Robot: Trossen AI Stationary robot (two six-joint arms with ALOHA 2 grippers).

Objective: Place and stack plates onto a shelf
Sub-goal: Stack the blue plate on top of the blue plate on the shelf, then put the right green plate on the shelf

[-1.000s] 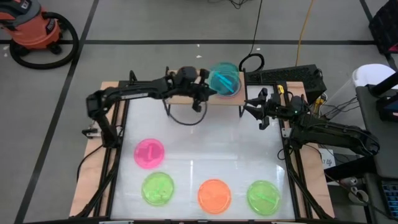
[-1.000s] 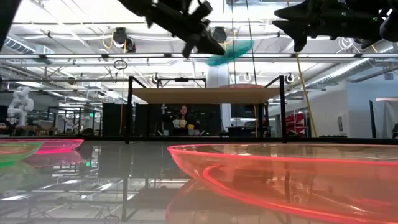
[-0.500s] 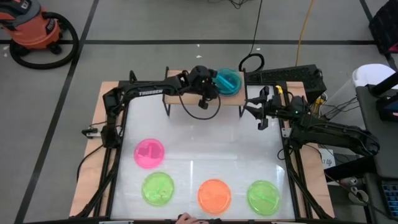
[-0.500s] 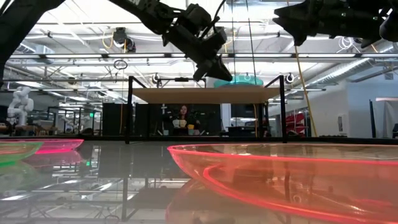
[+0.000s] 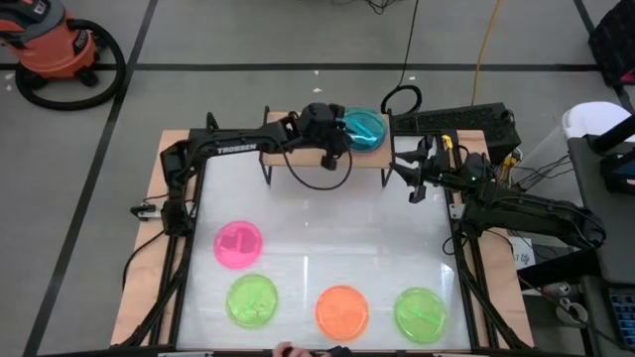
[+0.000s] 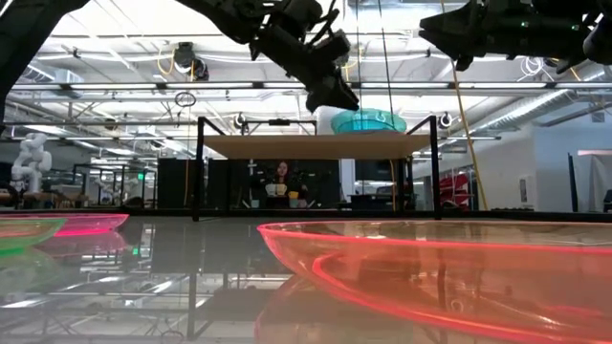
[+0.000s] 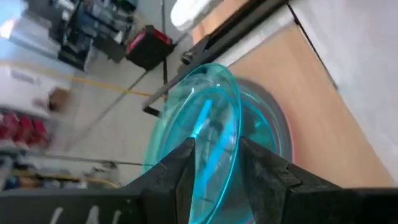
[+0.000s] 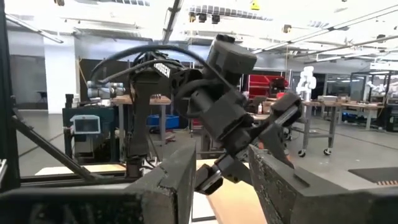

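Right now your left claw [image 5: 339, 139] is over the shelf [image 5: 369, 159], at the near rim of the blue plate [image 5: 364, 129]. In the left wrist view that plate's rim runs up through the claw, tilted, and I cannot tell whether the claw is clamped on it or has let go. Just under the plate lies at least one more plate, so you are adding to a stack at the shelf's right end. From the low view the blue plate looks nearly flat on the board, so I judge this placement is almost done, with only the release and retreat left.

Farther out, your right claw [image 5: 410, 178] waits with its jaws apart, just off the shelf's right end and empty. It is close to the stack, so leave on the left arm's own side, not across towards it.

On the desk [image 5: 327, 228], well away from the claw towards you, four plates wait:
- a pink plate [image 5: 239, 244]
- a green plate [image 5: 252, 299]
- an orange plate [image 5: 341, 310]
- a second green plate [image 5: 421, 313]

How many are in the stack I cannot count, but roughly half the job looks to remain.

For room, the stack sits near the shelf's right edge and back edge, so a nudge outward could tip it off. The board to the claw's left appears bare, and the desk between shelf and plates is open for your approach.
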